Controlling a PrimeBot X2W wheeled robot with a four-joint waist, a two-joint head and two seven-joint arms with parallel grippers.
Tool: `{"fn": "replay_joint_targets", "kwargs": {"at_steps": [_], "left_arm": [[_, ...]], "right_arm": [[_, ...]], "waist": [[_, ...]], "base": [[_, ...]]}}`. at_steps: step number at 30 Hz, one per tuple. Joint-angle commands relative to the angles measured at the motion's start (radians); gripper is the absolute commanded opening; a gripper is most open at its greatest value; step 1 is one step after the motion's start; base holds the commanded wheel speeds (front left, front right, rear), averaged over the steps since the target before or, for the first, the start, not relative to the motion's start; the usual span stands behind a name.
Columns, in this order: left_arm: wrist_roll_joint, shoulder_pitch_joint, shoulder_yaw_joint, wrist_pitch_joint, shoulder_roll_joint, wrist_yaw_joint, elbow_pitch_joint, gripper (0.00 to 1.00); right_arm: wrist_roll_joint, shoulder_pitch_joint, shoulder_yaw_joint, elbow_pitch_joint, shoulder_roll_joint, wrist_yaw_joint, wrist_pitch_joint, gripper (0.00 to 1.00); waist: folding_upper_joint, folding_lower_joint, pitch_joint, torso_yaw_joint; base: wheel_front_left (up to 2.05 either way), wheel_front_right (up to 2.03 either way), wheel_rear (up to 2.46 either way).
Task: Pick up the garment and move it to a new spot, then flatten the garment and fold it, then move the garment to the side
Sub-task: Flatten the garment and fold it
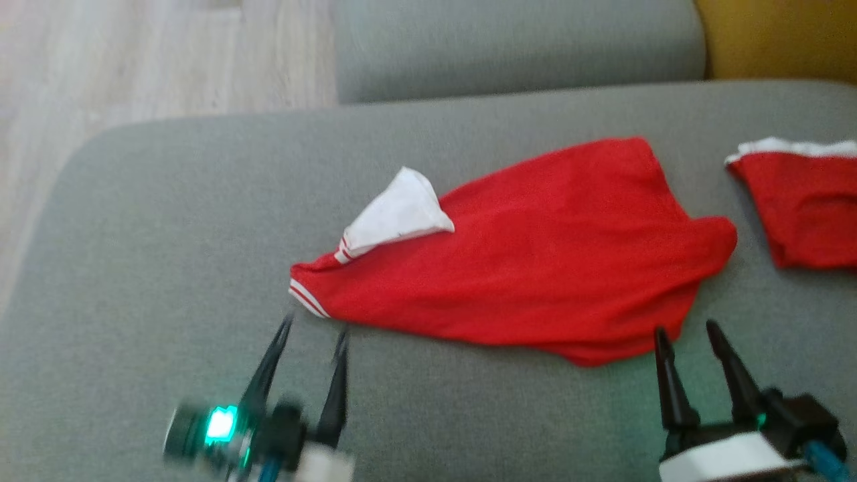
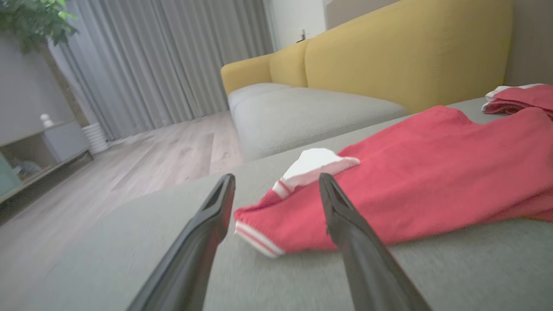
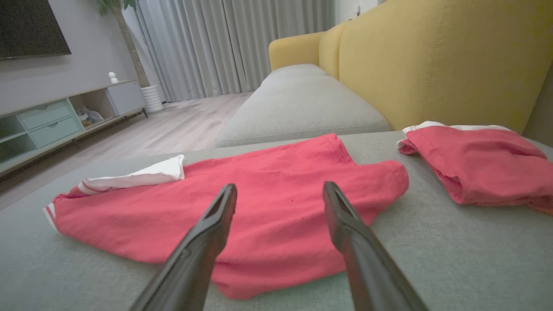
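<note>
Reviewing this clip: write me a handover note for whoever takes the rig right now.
Left hand: open, empty, fingertips just short of the striped near-left corner of the red garment.
Right hand: open, empty, close to the garment's near-right edge.
Garment: spread on the grey cushion, with a white part flipped over at its left end. A second red garment lies apart to the right.
Done: garment laid out, roughly flat.
Left: smooth it, fold it, move it aside.
</note>
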Motion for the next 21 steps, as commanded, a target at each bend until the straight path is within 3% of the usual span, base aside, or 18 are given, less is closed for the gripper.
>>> {"fn": "replay_joint_targets", "kwargs": {"at_steps": [1,11,21], "left_arm": [[0.015,-0.103,0.022,-0.005,-0.007,-0.006,-0.018,1.0],[0.154,-0.565,-0.098,0.025,-0.027,-0.053,0.376,1.0],[0.219,-0.794,-0.165,0.063,-0.04,-0.038,0.649,1.0]], "right_arm": [[0.003,-0.063,0.024,-0.038,-0.025,0.007,-0.006,1.0],[0.013,-0.185,0.053,-0.044,-0.047,0.007,-0.006,1.0],[0.019,-0.233,0.052,-0.043,-0.049,0.007,-0.006,1.0]], "waist": [[0.0,0.0,0.042,-0.013],[0.0,0.0,0.224,-0.103],[0.0,0.0,0.308,-0.166]], "base": [[0.0,0.0,0.0],[0.0,0.0,0.0],[0.0,0.0,0.0]]}}
